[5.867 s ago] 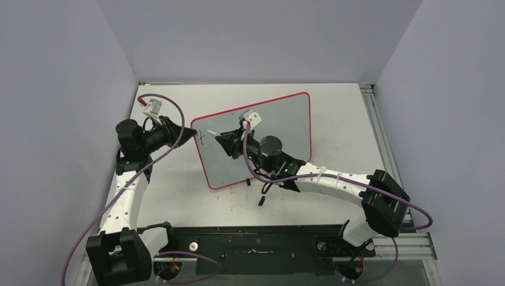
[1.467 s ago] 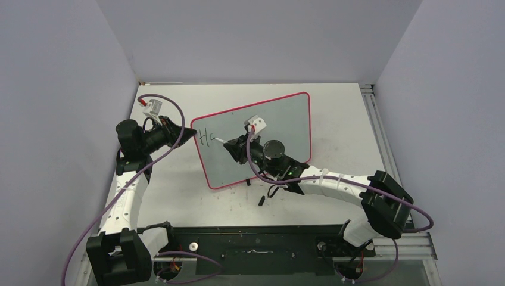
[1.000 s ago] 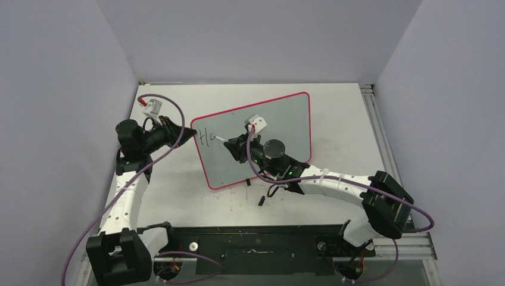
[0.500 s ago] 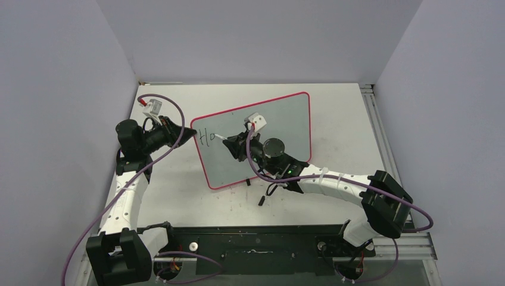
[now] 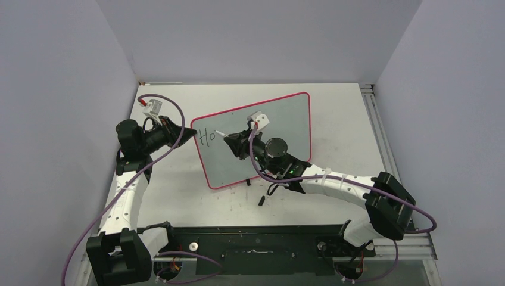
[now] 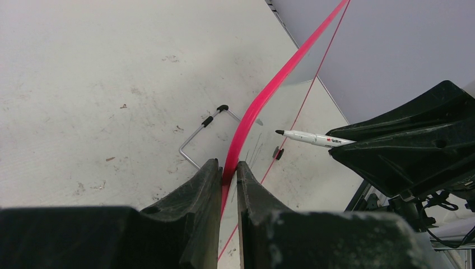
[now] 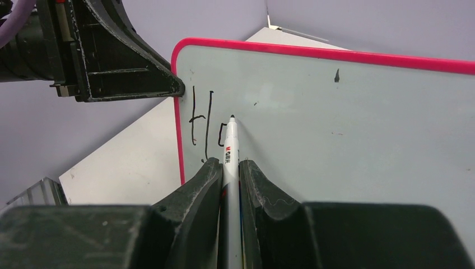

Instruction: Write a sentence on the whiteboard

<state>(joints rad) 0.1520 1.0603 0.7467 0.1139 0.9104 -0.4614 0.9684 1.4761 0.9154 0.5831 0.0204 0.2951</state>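
The right tool (image 7: 229, 164) pinches the pen (image 7: 230, 140), its axis toward 12 o'clock and its tip at the sentence (image 7: 204, 126), just begun on the whiteboard (image 5: 286, 116), whose 9 o'clock rim the left tool (image 6: 227, 166) clamps, blank surface lying toward 3 o'clock.

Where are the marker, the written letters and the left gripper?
marker (image 7: 229, 147): right wrist view, on the barrel below the tip.
written letters (image 7: 208, 124): right wrist view, on the H's second upright.
left gripper (image 6: 227, 166): left wrist view, midway between its fingertips.
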